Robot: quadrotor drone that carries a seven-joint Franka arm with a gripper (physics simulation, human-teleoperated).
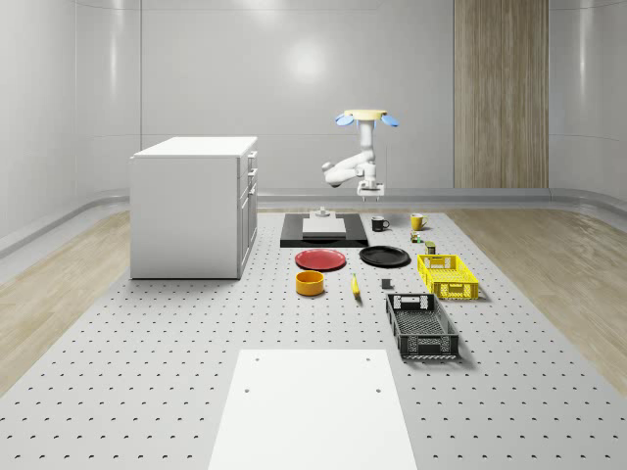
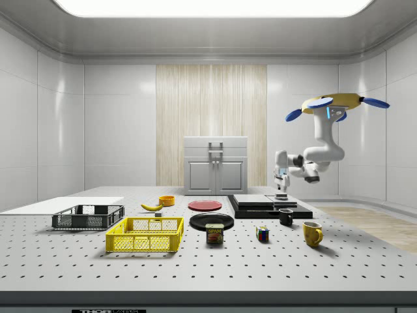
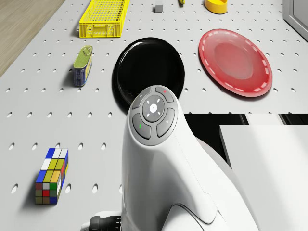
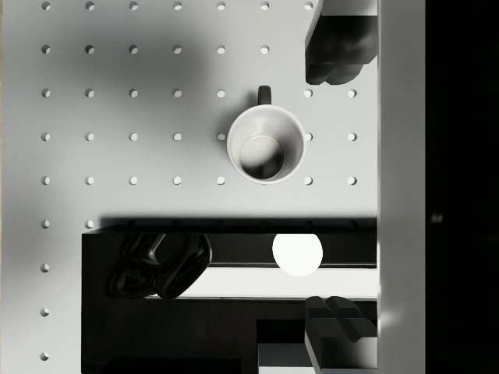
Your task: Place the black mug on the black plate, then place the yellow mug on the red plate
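**Hand open above black mug**

The drone (image 2: 339,104) is seen hovering over the far end of the desk (image 1: 147,372), beside the black slab (image 1: 323,235). The hand (image 2: 281,189) is held pointing down, fingers (image 4: 339,47) spread apart, nothing gripped. The black mug (image 4: 265,144) sits upright directly below the hand, not touched. The yellow mug (image 2: 313,233) is near, off to one side. The black plate (image 3: 149,72) and red plate (image 3: 236,61) lie side by side, farther from the hand.
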